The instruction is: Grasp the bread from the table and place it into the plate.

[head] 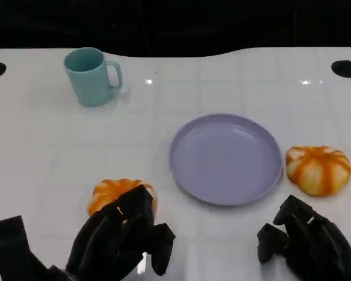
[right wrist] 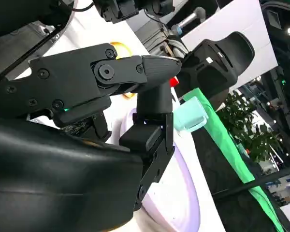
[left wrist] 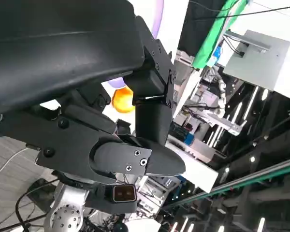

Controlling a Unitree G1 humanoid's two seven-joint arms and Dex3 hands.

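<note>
Head view shows the purple plate [head: 225, 158] bare, so nothing is placed yet. One bread [head: 118, 195] lies on the white worktop [head: 41, 146] left of the plate, with the left hand [head: 120, 240] over its near edge, fingers curled but not visibly gripping it. The right hand [head: 307, 240] holds nothing, fingers curled in. Grasp, lift and placing all remain. No readable writing.

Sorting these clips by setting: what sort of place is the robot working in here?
Probably a robotics lab or demo hall, not a home. The white table holds staged props: a plate, a mug, bread. The wrist views show equipment racks and a green drape.
</note>
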